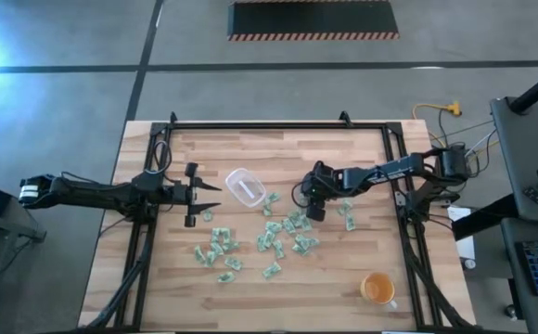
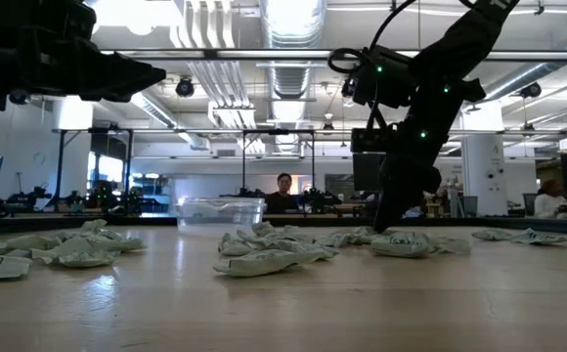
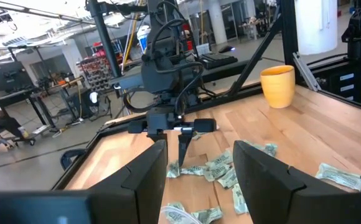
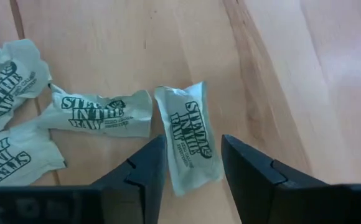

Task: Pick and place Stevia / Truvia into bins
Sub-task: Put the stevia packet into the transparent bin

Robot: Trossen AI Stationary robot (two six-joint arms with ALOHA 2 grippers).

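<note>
Several pale green and white Stevia packets (image 1: 278, 239) lie flat and scattered across the middle of the wooden table. The bin, a clear tub (image 1: 244, 186), stands on the table left of them. My right gripper (image 4: 193, 143) points steeply down, open, low over the heap's right part; its fingers stand on either side of one packet (image 4: 188, 144) that lies flat on the wood. My left gripper (image 1: 200, 193) hovers level and open, left of the bin, with nothing between its fingers (image 3: 148, 167).
An orange cup (image 1: 377, 289) stands near the table's front right corner. A black frame rail (image 1: 260, 125) runs around the table's edges. More packets (image 1: 218, 252) lie toward the front left. Bare wood lies at the front centre.
</note>
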